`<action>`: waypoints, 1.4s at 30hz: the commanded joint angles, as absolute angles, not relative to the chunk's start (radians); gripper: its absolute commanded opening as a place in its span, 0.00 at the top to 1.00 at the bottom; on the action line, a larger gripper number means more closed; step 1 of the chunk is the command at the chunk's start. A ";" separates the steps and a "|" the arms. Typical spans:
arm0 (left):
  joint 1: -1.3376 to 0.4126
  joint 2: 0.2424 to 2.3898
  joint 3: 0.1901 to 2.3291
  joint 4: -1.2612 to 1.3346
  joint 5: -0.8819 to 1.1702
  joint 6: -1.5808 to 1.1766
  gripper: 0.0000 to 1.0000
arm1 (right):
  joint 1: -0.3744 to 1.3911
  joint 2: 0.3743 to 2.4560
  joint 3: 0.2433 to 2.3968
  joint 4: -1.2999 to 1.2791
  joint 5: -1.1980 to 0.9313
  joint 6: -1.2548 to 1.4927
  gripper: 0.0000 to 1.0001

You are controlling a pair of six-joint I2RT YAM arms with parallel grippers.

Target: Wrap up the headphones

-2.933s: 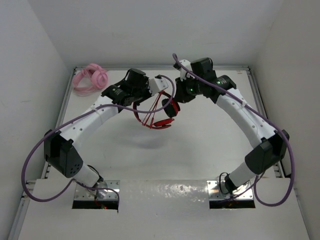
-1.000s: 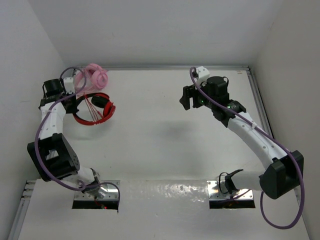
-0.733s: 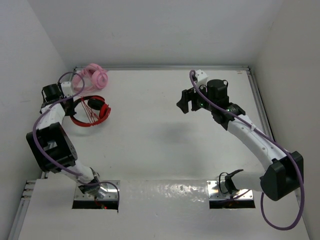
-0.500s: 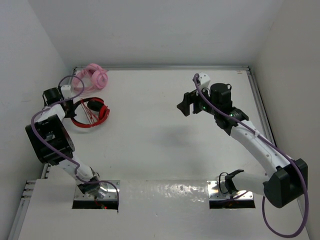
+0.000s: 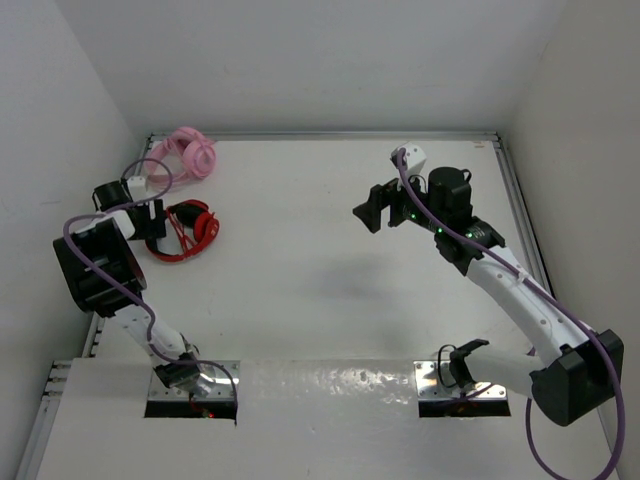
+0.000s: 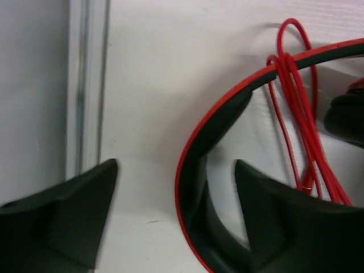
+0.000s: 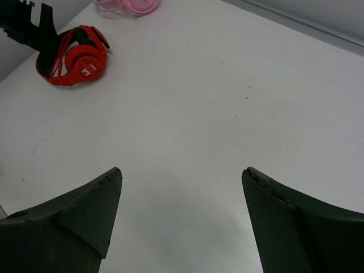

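Observation:
The red headphones (image 5: 188, 232) lie on the table at the far left, their thin red cord (image 6: 296, 119) looped over the black-and-red headband (image 6: 196, 187). My left gripper (image 5: 150, 221) is at their left end and open. The headband passes between its two fingers (image 6: 68, 216) and neither finger presses on it. My right gripper (image 5: 378, 208) hangs open over the back right of the table with nothing between its fingers, far from the headphones (image 7: 74, 57).
Pink headphones (image 5: 184, 155) lie in the back left corner, just behind the red ones. A metal rail (image 6: 85, 85) and the left wall run close beside my left gripper. The table's white surface (image 5: 330, 270) spans the middle.
My left gripper has gone from shut on the headband to open, and the headphones now rest on the table. The left arm swung far left and down; the right arm drifted a little right.

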State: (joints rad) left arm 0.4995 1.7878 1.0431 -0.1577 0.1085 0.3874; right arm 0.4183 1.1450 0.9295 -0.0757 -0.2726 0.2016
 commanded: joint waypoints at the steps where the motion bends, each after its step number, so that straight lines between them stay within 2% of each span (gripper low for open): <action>1: 0.511 1.761 1.094 -0.098 0.049 0.384 0.14 | 0.414 1.118 0.930 -0.041 -0.293 0.181 0.15; 6: 0.511 1.692 1.130 -0.147 -0.082 0.364 0.03 | 0.414 1.114 0.927 -0.073 -0.235 0.183 0.13; 12: 0.515 1.478 1.170 -0.323 -0.173 0.311 0.00 | 0.414 1.126 0.893 -0.161 -0.040 0.210 0.01; 14: 0.515 1.439 1.151 -0.412 -0.211 0.319 0.00 | 0.413 1.114 0.842 -0.170 0.020 0.231 0.01; 23: 0.515 1.260 0.868 -0.419 -0.366 0.264 0.00 | 0.413 1.029 0.622 -0.172 0.207 0.337 0.01; 29: 0.514 1.086 0.701 -0.345 -0.337 0.262 0.00 | 0.411 0.965 0.560 -0.175 0.239 0.336 0.01; 42: 0.515 1.117 0.693 -0.367 -0.426 0.224 0.00 | 0.411 0.969 0.531 -0.149 0.245 0.331 0.01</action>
